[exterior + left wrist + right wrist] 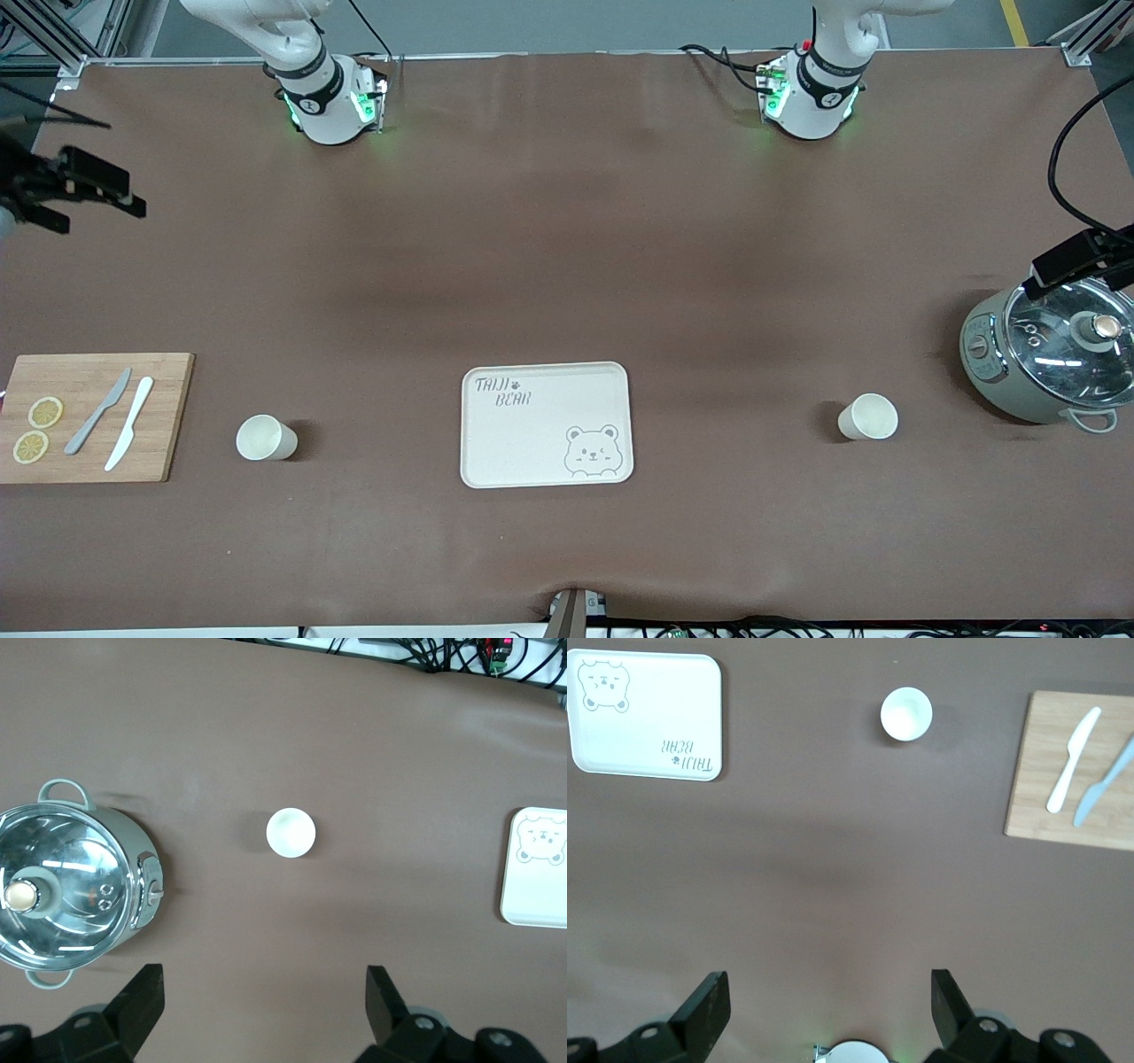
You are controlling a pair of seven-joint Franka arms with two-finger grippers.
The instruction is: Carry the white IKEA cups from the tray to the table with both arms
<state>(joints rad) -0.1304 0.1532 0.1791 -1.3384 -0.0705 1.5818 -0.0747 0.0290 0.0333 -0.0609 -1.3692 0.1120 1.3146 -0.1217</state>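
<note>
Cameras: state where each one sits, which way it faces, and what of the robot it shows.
Front view: high across the table, facing both arm bases; shows the bear tray between two white cups.
Left wrist view: on the left arm, looking down past the open left gripper at one cup and the pot.
Right wrist view: looking down past the open right gripper at the other cup and cutting board.
Shared: both wrist views show the tray.

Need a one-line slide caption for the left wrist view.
Open left gripper above the table, one white cup upright between the lidded pot and the bear tray.
</note>
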